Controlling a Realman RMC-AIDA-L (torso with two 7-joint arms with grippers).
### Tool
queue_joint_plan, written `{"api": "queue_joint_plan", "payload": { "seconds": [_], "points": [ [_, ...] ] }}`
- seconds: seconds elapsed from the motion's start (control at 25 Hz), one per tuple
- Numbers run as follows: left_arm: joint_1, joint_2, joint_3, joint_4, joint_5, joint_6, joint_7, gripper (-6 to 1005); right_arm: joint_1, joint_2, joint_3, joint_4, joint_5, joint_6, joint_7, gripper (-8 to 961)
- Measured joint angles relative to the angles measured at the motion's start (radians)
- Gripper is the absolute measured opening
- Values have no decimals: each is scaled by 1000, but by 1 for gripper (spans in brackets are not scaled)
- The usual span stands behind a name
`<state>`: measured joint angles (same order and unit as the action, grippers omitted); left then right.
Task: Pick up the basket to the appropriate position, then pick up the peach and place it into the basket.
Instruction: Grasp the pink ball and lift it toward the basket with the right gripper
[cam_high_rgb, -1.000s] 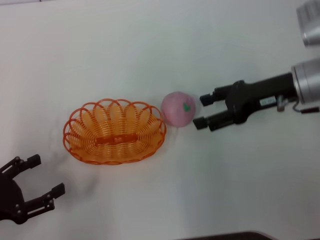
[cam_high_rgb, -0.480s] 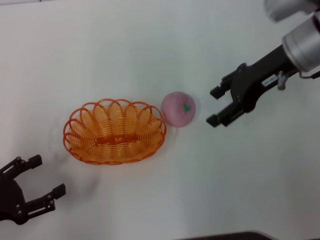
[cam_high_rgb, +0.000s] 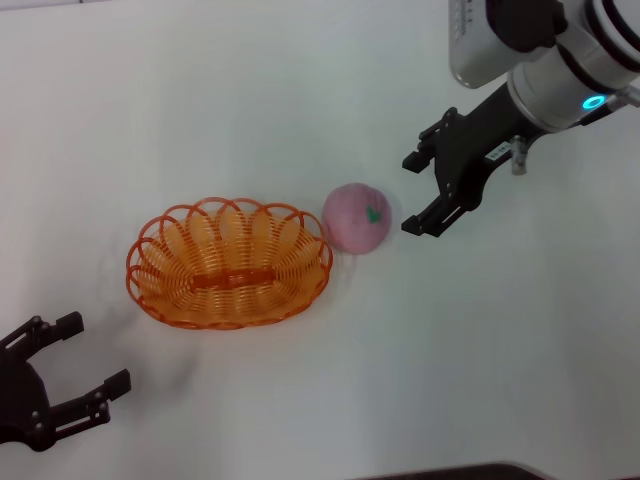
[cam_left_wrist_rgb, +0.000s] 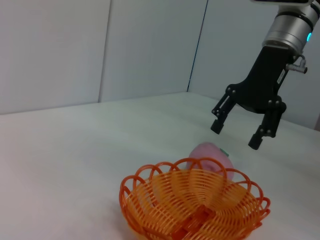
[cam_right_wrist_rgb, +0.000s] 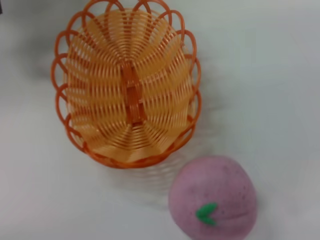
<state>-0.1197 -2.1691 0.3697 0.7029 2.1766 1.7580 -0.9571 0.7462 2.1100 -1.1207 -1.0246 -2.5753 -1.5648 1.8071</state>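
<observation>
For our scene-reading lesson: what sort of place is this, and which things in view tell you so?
Probably a robot lab test bench: a bare white table holds only an orange basket and a peach, with plain panelled walls behind and the right pincer open above.

We have black two-fingered grippers, the right gripper (cam_high_rgb: 422, 192) on a silver wrist with a blue-lit ring (cam_high_rgb: 593, 101).

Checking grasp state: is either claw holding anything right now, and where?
Nothing is held. The right claw is open, raised just beside the peach, not touching it. The left claw is open, parked near the basket.
</observation>
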Motion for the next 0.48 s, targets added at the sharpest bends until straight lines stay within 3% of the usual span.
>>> {"api": "queue_joint_plan", "payload": {
  "seconds": [0.48],
  "points": [
    [-4,1,0,20,0,14,-22,914,22,1,-60,21,70,60,11,904]
  ]
}}
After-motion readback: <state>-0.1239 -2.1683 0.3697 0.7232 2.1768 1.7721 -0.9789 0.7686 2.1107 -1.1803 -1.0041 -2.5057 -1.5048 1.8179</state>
